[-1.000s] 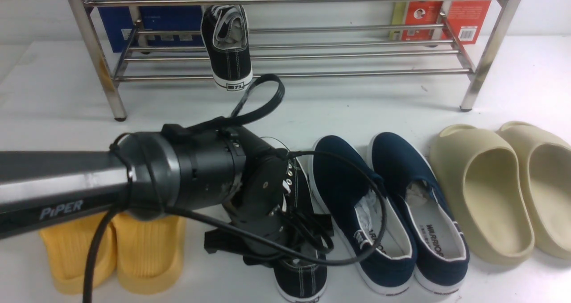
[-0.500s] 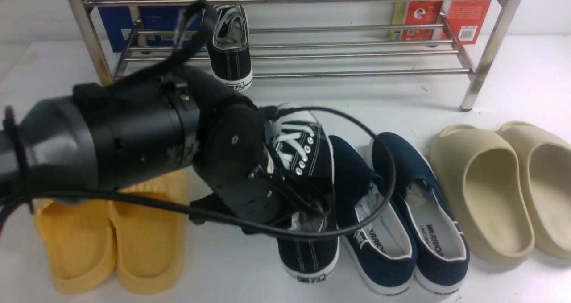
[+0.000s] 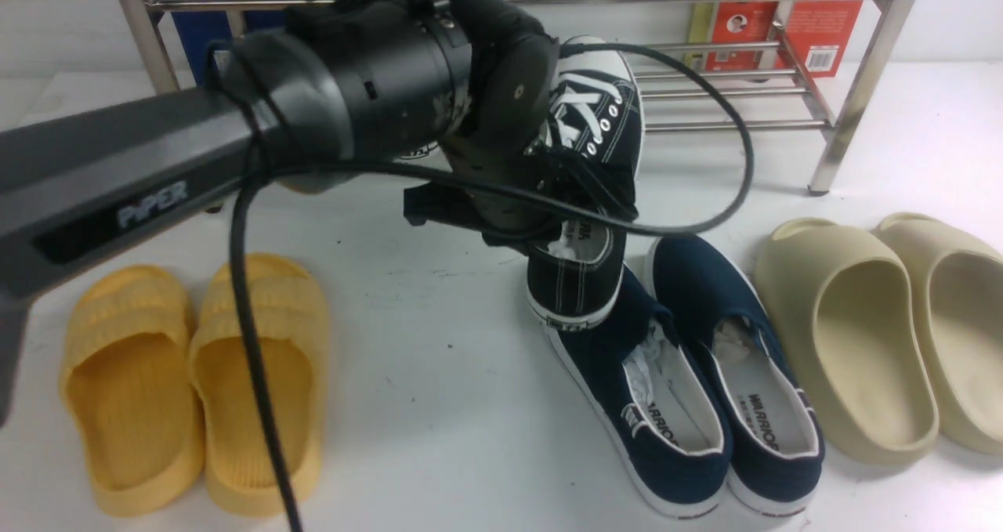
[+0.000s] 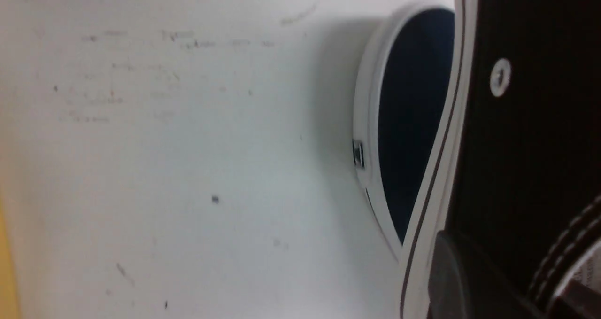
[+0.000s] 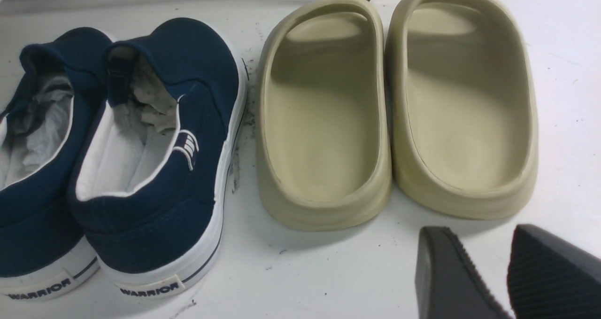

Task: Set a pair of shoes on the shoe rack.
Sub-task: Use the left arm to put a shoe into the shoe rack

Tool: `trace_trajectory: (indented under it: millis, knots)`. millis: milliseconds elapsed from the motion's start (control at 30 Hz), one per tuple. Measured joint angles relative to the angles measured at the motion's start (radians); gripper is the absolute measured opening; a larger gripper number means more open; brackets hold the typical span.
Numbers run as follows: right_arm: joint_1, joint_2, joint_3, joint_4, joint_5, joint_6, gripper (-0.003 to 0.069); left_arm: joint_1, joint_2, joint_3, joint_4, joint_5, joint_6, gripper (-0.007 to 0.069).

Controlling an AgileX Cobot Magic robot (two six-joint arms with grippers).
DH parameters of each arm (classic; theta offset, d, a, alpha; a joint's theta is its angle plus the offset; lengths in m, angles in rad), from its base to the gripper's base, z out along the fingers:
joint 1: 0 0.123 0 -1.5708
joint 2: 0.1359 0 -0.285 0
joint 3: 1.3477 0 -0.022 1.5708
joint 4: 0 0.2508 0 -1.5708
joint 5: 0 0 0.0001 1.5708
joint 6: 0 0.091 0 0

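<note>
My left gripper [image 3: 560,222] is shut on one black canvas shoe [image 3: 595,124] at its collar and holds it in the air, toe up, just in front of the shoe rack [image 3: 721,126]. In the left wrist view a dark finger [image 4: 448,276] presses the outer side of this shoe [image 4: 526,121]. The arm hides most of the other shoe of the pair on the lower rails; only a bit of its white heel [image 3: 414,154] shows. My right gripper [image 5: 488,262] hovers low over the table, open and empty, near the beige slides.
Navy slip-ons [image 3: 682,360] lie right under the held shoe, one toe in the left wrist view [image 4: 408,121]. Beige slides [image 3: 862,336] are at the right, yellow slides [image 3: 196,375] at the left. A blue box [image 3: 196,42] and a red box [image 3: 815,30] stand behind the rack.
The left arm has lifted the black shoe off the table beside the navy slip-ons and carried it up and forward toward the rack. The right gripper has not moved.
</note>
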Motion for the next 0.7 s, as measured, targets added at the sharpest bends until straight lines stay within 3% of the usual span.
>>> trace_trajectory:
  millis: [333,700]
  knots:
    - [0.0,0.0,0.0,0.0,0.0,0.0,0.0239,0.144,0.262,-0.34,0.011,0.041,0.024,-0.0013]
    - [0.0,0.0,0.0,0.0,0.0,0.0,0.0239,0.191,0.365,-0.506,0.052,0.021,0.024,-0.0013]
